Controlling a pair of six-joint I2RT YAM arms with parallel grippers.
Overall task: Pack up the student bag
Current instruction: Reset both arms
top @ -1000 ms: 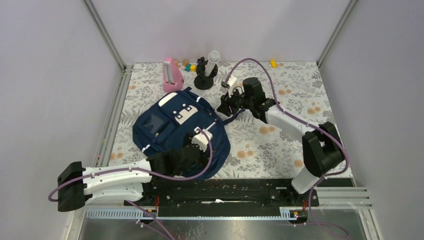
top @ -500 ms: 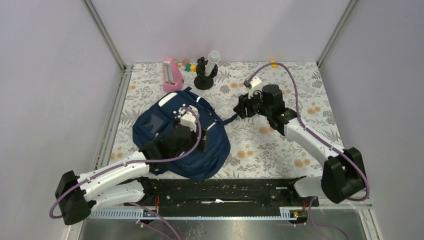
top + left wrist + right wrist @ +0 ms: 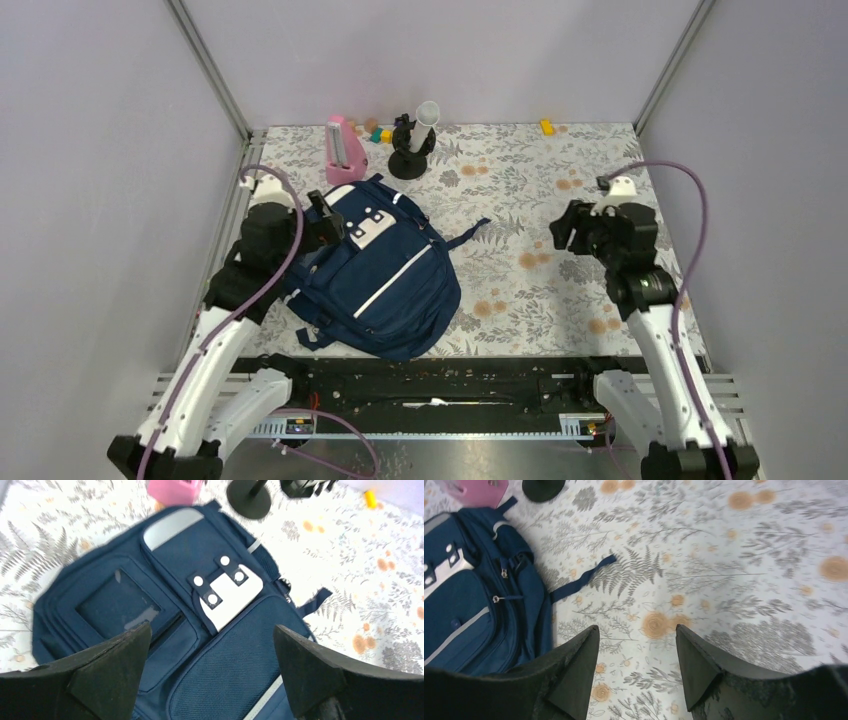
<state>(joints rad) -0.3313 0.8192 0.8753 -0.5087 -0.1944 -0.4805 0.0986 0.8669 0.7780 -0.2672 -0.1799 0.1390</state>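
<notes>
Backpack fabric in navy blue covers the left-centre of the flowered table [image 3: 560, 180]: the student bag [image 3: 375, 275] lies flat with its front face up, its top end towards the far side near a pink object [image 3: 343, 152] and a black stand [image 3: 408, 152]. A white-grey patch [image 3: 227, 587] with four round light studs sits on the upper front, a plain grey panel [image 3: 172, 524] lies above it near the top edge, and a thin light stripe [image 3: 395, 280] runs slantwise across the lower pocket. A dark squarish window pocket [image 3: 122, 602] shows on one side, and a narrow blue strap [image 3: 581, 578] trails off onto the cloth to the right. The left gripper [image 3: 325, 222] hangs over the bag's upper left edge, its jaws spread wide and gripping nothing. The right gripper [image 3: 565, 230] is well apart from the bag over bare cloth, jaws parted and empty.
</notes>
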